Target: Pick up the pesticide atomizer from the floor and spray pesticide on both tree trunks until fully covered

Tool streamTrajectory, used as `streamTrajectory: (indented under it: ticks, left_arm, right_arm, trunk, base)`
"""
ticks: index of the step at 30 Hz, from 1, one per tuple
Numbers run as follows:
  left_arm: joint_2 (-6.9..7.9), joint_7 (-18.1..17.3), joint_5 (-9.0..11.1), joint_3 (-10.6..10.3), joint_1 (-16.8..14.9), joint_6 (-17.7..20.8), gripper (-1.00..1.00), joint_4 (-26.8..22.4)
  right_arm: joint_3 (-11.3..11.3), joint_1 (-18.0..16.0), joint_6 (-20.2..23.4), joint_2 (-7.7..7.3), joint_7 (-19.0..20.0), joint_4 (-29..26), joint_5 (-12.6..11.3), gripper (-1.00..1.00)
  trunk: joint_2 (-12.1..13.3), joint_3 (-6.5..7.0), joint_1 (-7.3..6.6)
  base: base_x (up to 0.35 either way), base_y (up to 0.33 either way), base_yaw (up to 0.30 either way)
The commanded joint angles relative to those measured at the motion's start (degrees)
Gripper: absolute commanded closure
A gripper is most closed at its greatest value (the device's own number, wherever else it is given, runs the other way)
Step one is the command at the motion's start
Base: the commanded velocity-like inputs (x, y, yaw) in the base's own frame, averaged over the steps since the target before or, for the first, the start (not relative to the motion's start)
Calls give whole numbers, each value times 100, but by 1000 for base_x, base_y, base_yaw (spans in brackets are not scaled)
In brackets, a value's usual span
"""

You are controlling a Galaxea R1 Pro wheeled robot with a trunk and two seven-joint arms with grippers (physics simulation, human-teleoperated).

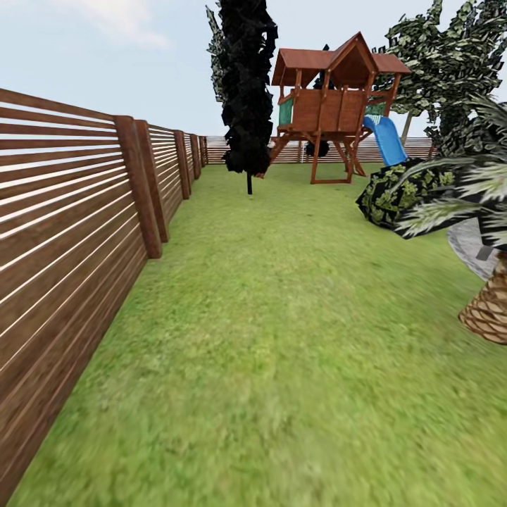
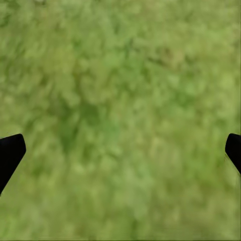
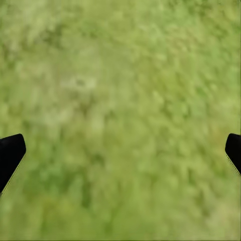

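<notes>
I was in transit across the lawn [image 1: 282,338] with the fence [image 1: 70,232] close on my left, so the step called for turning the base right toward the grey paved floor [image 1: 470,243] behind the palm [image 1: 486,303], arms kept tucked. The left tool [image 2: 120,153] and right tool [image 3: 120,153] both hung released over bare grass, fingertips wide apart. The pesticide atomizer was not visible; I judged it lay on that paving, well apart from both tools, ahead and right.

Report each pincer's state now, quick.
Left pincer: open, holding nothing, over the lawn.
Right pincer: open, holding nothing, also over lawn.
</notes>
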Motion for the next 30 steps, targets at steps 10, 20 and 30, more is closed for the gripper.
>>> streamTrajectory:
  ticks: [10,20,30]
  left_arm:
    - [0,3,23,-2,-3,-18,-100,5]
    - [0,3,23,-2,-3,-18,-100,5]
    - [0,4,23,-2,-3,-18,-100,5]
  right_arm:
    - [-16,-3,-17,2,-2,4,37,-100]
    - [-16,-3,-17,2,-2,8,37,-100]
    - [-16,-3,-17,2,-2,6,37,-100]
  trunk:
    - [-2,-5,3]
    - [-2,-5,3]
    - [-2,-5,3]
  base:
    - [339,0,0]
    - [339,0,0]
    - [339,0,0]
